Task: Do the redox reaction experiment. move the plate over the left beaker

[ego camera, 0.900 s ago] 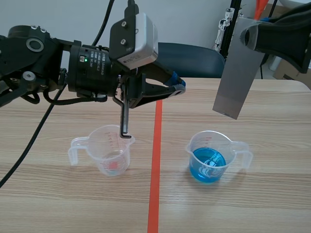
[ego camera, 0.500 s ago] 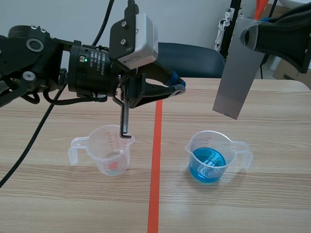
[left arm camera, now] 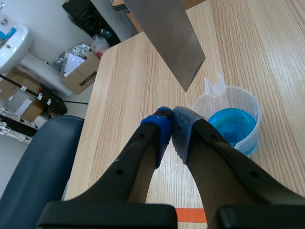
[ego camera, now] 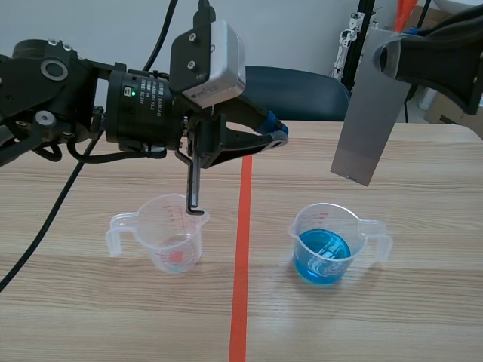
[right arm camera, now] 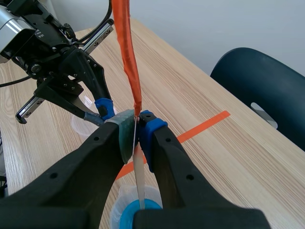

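right gripper (right arm camera: 137, 126) pinches flat grey plate (ego camera: 370, 121)

A dark blue chair (ego camera: 298, 89) stands behind the wooden table (ego camera: 113, 324); cardboard boxes (left arm camera: 85, 75) lie on the floor beyond.

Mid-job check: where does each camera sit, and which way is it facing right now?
Scene view: between the arms, facing across the table; left gripper raised at centre, right gripper holding the plate at upper right.
Left wrist view: on the left arm, looking down past its shut fingers at the blue beaker and plate.
Right wrist view: on the right arm, looking down along the plate's edge, pinched between its own fingers, toward the left gripper.
Shared: all three show the plate and blue beaker.
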Controlling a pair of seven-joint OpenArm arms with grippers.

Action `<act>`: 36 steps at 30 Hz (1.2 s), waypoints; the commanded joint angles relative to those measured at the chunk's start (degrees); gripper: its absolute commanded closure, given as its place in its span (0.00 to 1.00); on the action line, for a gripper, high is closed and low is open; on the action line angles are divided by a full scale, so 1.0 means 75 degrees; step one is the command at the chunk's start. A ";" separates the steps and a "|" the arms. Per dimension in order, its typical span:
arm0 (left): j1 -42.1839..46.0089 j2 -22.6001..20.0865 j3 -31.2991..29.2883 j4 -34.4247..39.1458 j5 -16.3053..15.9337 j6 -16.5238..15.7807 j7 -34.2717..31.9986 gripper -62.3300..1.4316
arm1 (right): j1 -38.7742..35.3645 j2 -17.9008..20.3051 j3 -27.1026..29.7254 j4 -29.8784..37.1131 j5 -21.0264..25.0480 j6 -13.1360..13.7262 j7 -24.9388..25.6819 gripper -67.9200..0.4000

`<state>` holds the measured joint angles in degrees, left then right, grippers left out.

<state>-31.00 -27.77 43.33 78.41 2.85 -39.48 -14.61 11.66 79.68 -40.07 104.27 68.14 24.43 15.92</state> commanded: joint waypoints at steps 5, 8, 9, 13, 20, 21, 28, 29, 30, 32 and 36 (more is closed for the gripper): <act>-0.0035 -0.0009 -0.0038 0.0093 -0.0082 -0.0044 -0.0070 0.93 | 0.0055 0.0087 0.0134 0.0090 0.0052 0.0000 0.0055 0.99; -0.0012 -0.0105 -0.0038 0.0087 -0.0087 -0.0029 -0.0073 0.93 | 0.0055 0.0087 0.0134 0.0090 0.0050 0.0000 0.0055 0.99; 0.0012 -0.0146 -0.0038 0.0085 -0.0085 -0.0023 -0.0070 0.93 | 0.0055 0.0087 0.0134 0.0090 0.0047 0.0000 0.0055 0.98; 0.0207 -0.0414 -0.0055 0.0079 -0.0085 0.0105 -0.0114 0.93 | 0.0055 0.0085 0.0134 0.0090 -0.0076 0.0000 0.0035 0.98; 0.0793 -0.0950 -0.0600 0.0079 -0.0093 0.0393 -0.0737 0.93 | 0.0055 0.0085 0.0134 0.0090 -0.0119 0.0000 0.0032 0.98; 0.0906 -0.1032 -0.0731 0.0079 -0.0093 0.0399 -0.0854 0.93 | 0.0058 0.0085 0.0134 0.0093 -0.0119 0.0000 0.0032 0.99; 0.1900 -0.1463 -0.1661 0.0050 -0.0090 0.0568 -0.1434 0.93 | 0.0099 0.0079 0.0137 0.0093 -0.0146 0.0003 0.0032 0.98; 0.2072 -0.1521 -0.1813 0.0050 -0.0087 0.0568 -0.1547 0.93 | 0.0102 0.0061 0.0137 0.0099 -0.0149 0.0003 0.0035 0.98; 0.2229 -0.1571 -0.1950 0.0050 -0.0090 0.0568 -0.1620 0.93 | 0.0117 0.0023 0.0137 0.0099 -0.0160 0.0003 0.0029 0.98; 0.2567 -0.1658 -0.2238 0.0050 -0.0090 0.0574 -0.1775 0.93 | 0.0117 -0.0114 0.0137 0.0099 -0.0335 0.0000 -0.0032 0.98; 0.3279 -0.1810 -0.2777 0.0015 -0.0087 0.0597 -0.2183 0.93 | 0.0117 -0.0420 0.0137 0.0099 -0.0726 0.0000 -0.0227 0.98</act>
<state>-6.59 -40.84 22.79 78.39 3.01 -35.16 -29.98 11.66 76.53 -40.07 104.27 61.95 24.45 12.97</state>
